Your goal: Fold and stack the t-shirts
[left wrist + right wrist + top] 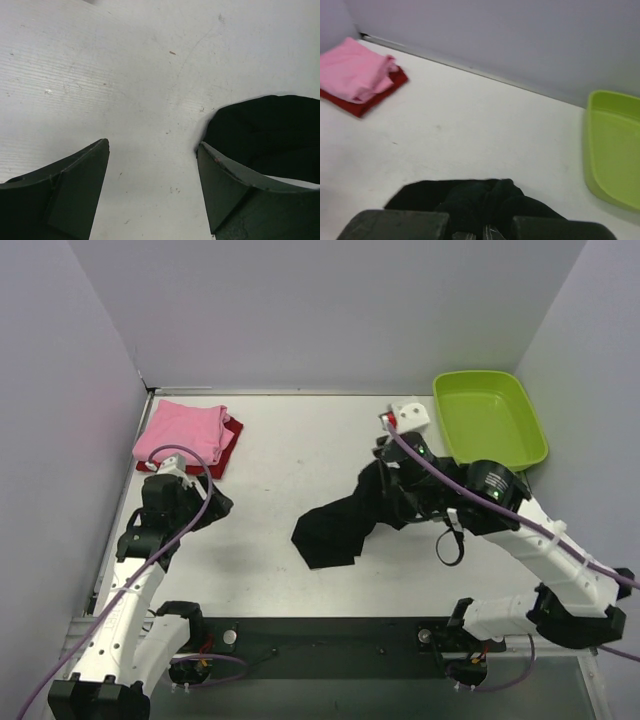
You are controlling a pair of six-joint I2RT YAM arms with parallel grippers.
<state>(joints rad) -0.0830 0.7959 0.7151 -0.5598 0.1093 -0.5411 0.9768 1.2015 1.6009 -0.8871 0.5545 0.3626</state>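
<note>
The pink t-shirt [182, 430] lies folded on top of the dark red t-shirt [231, 439] at the far left of the table; the right wrist view shows the pink one [355, 70] and the red one [376, 97] too. The black t-shirt [335, 525] lies crumpled mid-table. My right gripper [385, 478] is shut on a bunched end of it [475, 197], fingers [395, 225] at the frame's bottom. My left gripper [215, 505] hangs open over bare table just in front of the stack, nothing between its fingers [80, 185]. An edge of black cloth [270, 125] shows beyond its right finger.
A lime-green plastic tub [490, 420] sits at the back right by the wall, also in the right wrist view [615, 150]. Grey walls close in the table on the left, back and right. Purple cables run along both arms.
</note>
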